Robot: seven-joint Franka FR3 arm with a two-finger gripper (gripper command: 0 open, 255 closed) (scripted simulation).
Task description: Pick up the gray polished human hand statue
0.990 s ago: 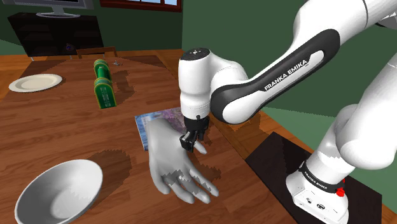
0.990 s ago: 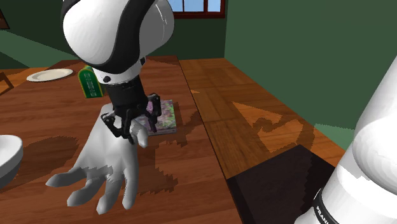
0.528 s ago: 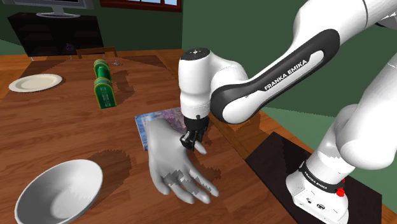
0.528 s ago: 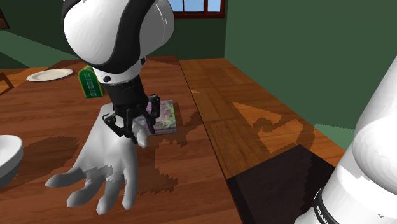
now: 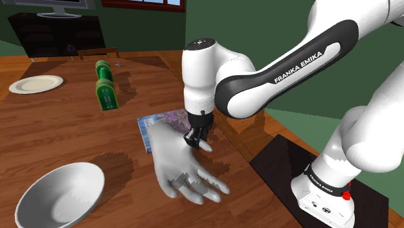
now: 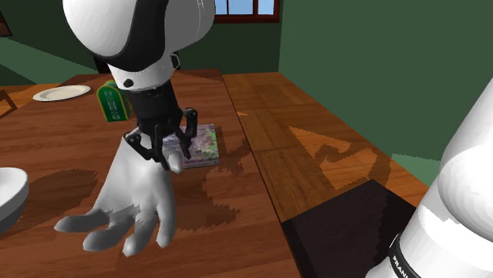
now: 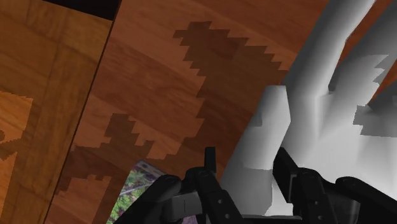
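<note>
The pale grey hand statue [image 5: 176, 160] lies palm-down over the wooden table [image 5: 58, 136], fingers spread toward the near edge. My black gripper [image 5: 196, 138] comes down from above at its thumb side, and the fingers are shut on the thumb. In the second exterior view the gripper [image 6: 163, 155] clasps the statue [image 6: 138, 197] near the wrist end, with a shadow under the raised fingers. From the wrist, the statue's thumb [image 7: 254, 153] sits between the two fingers of the gripper [image 7: 247, 167], and the rest of the statue [image 7: 318, 108] spreads away beyond them.
A colourful book [image 5: 162, 121] lies flat just behind the statue. A green object with two upright arched ends stands farther back, with a white plate [image 5: 36, 83] at the far left. A white bowl [image 5: 59, 194] sits near the front left. The stand [image 5: 304, 175] is at lower right.
The arm has risen a little with the statue in the gripper. The statue's fingertips have swung slightly toward the shoulder view's right and lifted off the wood.
</note>
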